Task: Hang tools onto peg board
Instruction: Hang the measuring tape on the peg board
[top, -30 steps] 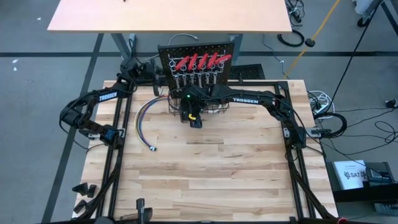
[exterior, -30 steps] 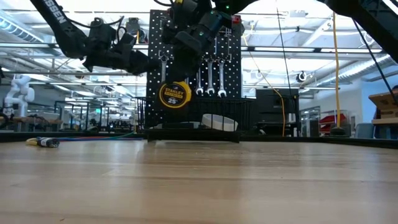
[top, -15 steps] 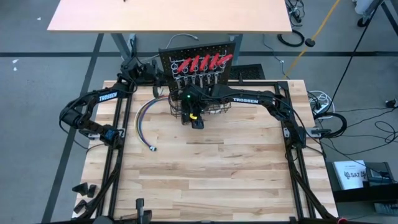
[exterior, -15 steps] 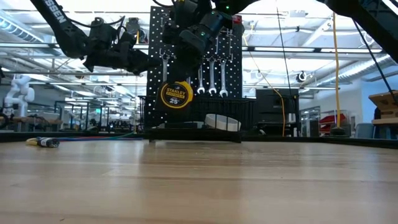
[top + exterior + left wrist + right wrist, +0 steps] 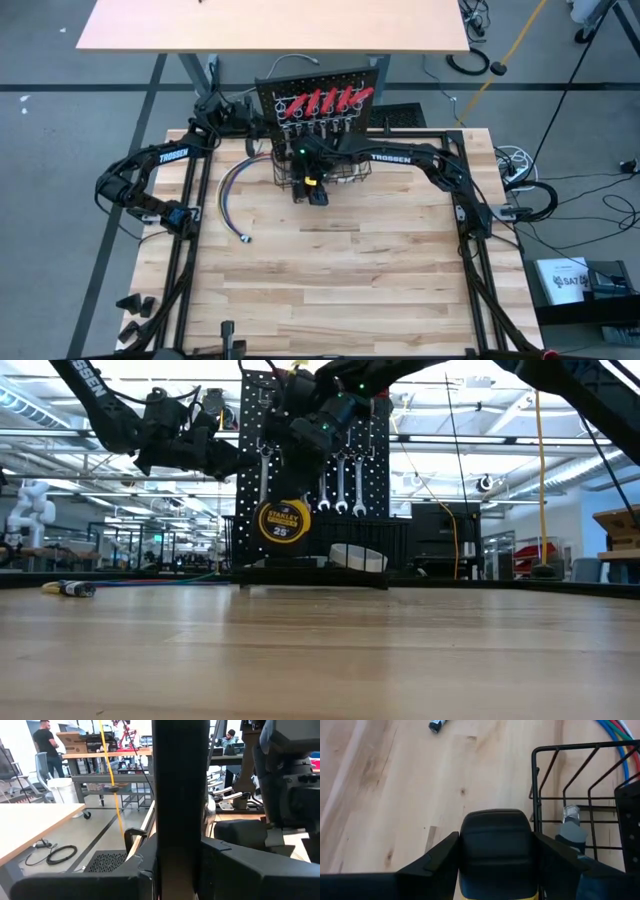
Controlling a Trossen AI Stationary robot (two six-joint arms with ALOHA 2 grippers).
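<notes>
While clamped on the yellow tape measure (image 5: 283, 522), the right gripper (image 5: 300, 465) hangs just in front of the peg board (image 5: 375, 470), above the black wire basket (image 5: 390, 545) at that board's foot. Held clear of the tabletop (image 5: 350, 280), the tape measure (round yellow face turned toward the low camera) sits level with the basket's upper rim; seen past the wrist as a black casing (image 5: 495, 850) with a sliver of yellow under it, and the basket's corner (image 5: 565, 800) just beside it. Inside the basket, near the board: a white tape roll (image 5: 355, 557).

On the peg board itself, above the tape measure: silver wrenches (image 5: 340, 485) hanging in a row, and higher up, from overhead, red-handled tools (image 5: 325, 100) slanting across the panel.

At the board's left edge: the left gripper (image 5: 250, 125), close against the panel; its fingers are nearly together, and a dark upright (image 5: 180, 795) fills the wrist view.

Left of the board, on the wood: a bundle of coloured wires (image 5: 232, 190), curving away from the basket to a plug end (image 5: 244, 238) well clear of it.
</notes>
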